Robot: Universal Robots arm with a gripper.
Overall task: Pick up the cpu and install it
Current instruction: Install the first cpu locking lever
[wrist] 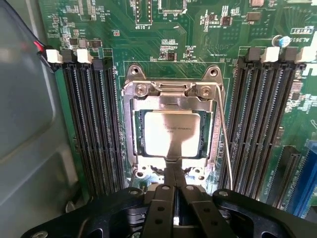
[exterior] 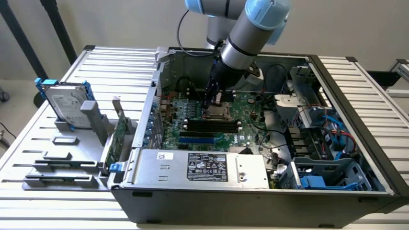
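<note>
The cpu [wrist: 171,133], a flat square chip with a dull silver top, lies level inside the metal socket frame [wrist: 130,124] on the green motherboard [wrist: 198,34]. My gripper [wrist: 174,164] is shut, its two fingertips pressed together right at the chip's edge. I cannot tell whether they touch it. In the exterior view the gripper [exterior: 209,102] points down into the open computer case, just above the socket [exterior: 219,113].
Black memory slots [wrist: 91,129] [wrist: 257,124] flank the socket, and a thin wire lever [wrist: 224,134] runs along one side. A grey power supply box [exterior: 201,167] fills the case front. A hard drive [exterior: 66,103] with blue rails stands in a holder at the exterior view's left.
</note>
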